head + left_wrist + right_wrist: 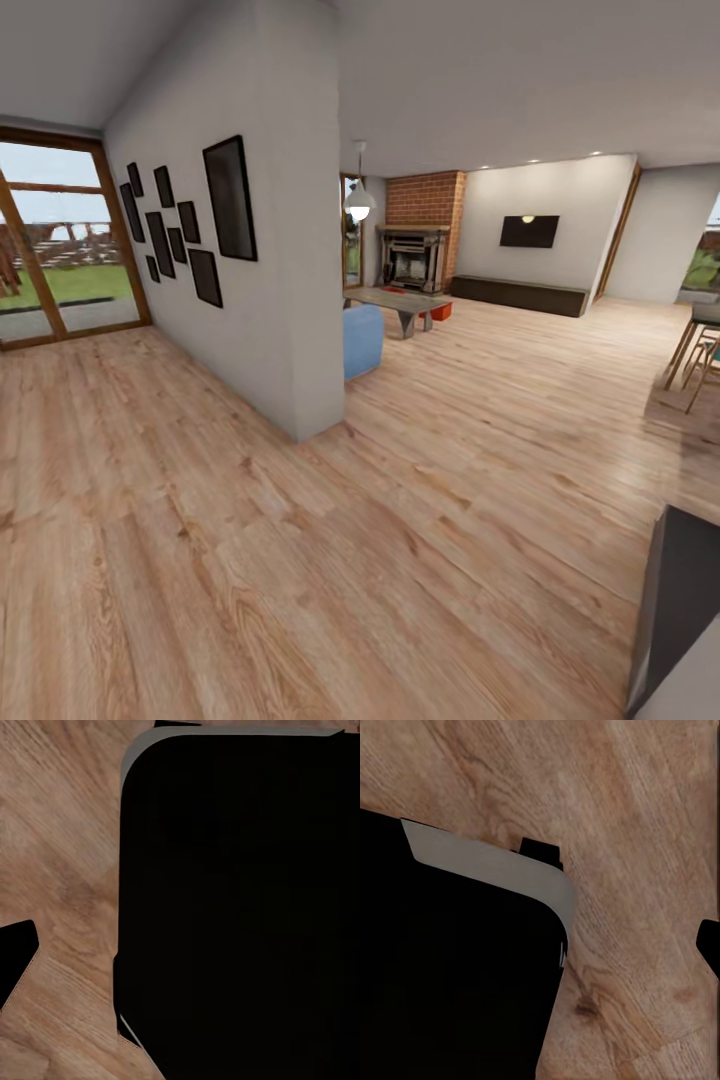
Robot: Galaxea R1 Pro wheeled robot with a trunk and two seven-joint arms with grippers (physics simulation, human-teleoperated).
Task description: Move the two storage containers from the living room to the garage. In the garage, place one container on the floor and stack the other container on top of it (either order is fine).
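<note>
**Far Across the Wood Floor From a Red Bin**

Looking into the living room [520,330] over a wide light wood-plank floor [330,560]. Far off, past a white wall [270,290] hung with black picture frames [229,198], a red-orange storage container [438,311] on the floor just beside a low coffee table [397,300]. More red under that table, too small to tell if a second bin. Close by, a blue sofa end [362,340] against the wall's corner. Behind, a brick fireplace [415,255], and a flat black screen [529,231] on the back wall. On the far left, wood-framed glass garden doors [60,245] with green grass outside.

In both wrist views, only wood planks and big dark robot parts [240,907] with a grey edge [502,870]. Cannot tell if either gripper is spread wide or closed, or if holding anything. The bin well apart from the robot, nowhere near its arms.
</note>
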